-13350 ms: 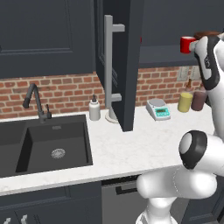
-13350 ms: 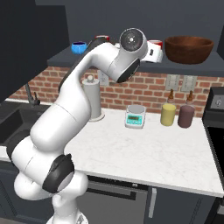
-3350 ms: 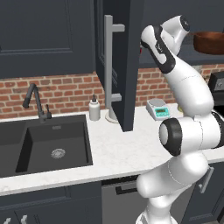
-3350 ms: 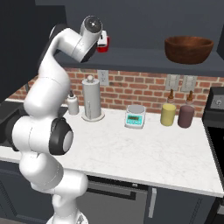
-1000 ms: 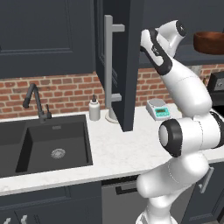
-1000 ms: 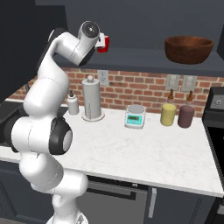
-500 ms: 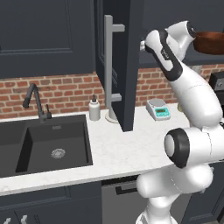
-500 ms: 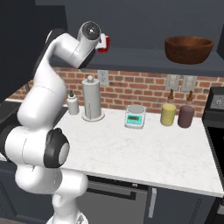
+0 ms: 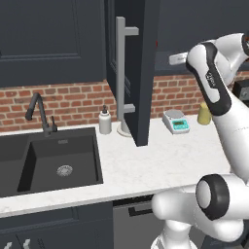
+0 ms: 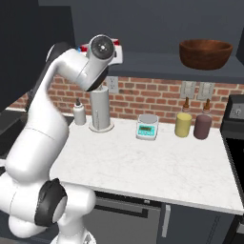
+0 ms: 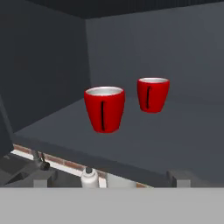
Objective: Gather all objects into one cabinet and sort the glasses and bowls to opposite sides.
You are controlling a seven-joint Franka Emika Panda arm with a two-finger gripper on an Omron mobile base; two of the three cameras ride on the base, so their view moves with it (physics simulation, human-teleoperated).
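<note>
While arm reaches high | claw (image 11: 106,177) wide, seemingly empty | red cups (image 11: 104,109) ahead

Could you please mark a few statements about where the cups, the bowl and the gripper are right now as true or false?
1. Two red cups stand upright on the cabinet shelf. True: the nearer red cup and the farther red cup stand apart.
2. The brown bowl sits beside the cups. False: it rests on its own farther right, above the counter.
3. The gripper is clamped on a cup. False: it is open and holds nothing.
4. A small scale sits on the white counter. True.
5. The cabinet door is closed. False: it stands open.
</note>
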